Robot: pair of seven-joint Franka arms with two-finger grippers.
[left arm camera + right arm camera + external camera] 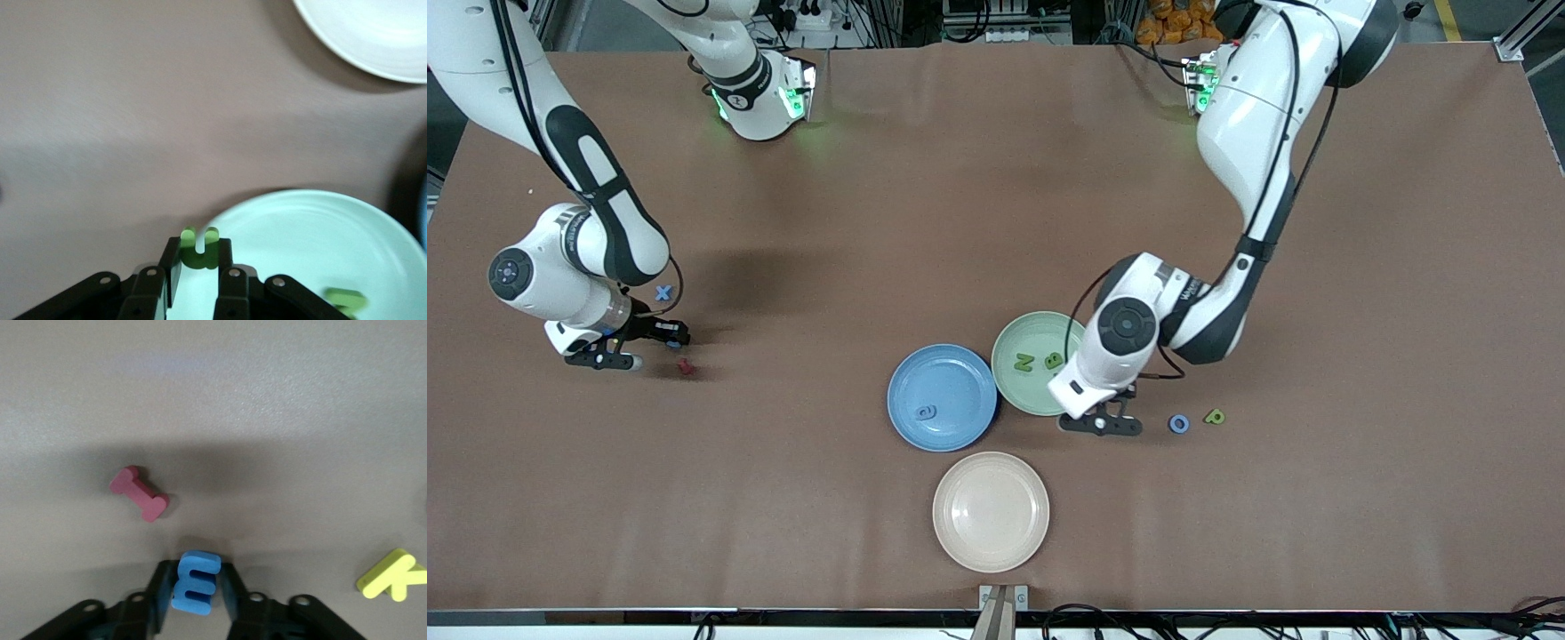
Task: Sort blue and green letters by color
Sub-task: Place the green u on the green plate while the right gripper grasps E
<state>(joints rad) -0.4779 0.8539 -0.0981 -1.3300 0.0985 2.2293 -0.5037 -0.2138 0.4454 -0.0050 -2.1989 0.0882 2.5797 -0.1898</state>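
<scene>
The cream plate lies nearest the front camera, nothing on it. Just farther off sit the blue plate, holding one blue letter, and beside it the green plate, holding a green N and another green letter.

The left gripper hangs over the green plate's rim, jaws pinching a green letter whose two prongs stick out past the fingertips. Toward the left arm's end of the table, on the surface, lie a blue ring-shaped letter and beside it a green letter.

At the right arm's end, the right gripper is down at the table with its jaws closing around a blue E. Near it lie a dark red letter, a yellow K, cut off at the picture's edge in the right wrist view, and, farther from the front camera, a blue X.

The table is covered in plain brown material; cables and metal framing run along its edge by the arms' bases.

In the front view both grippers' fingers are visible, but the letters at them are mostly hidden.
</scene>
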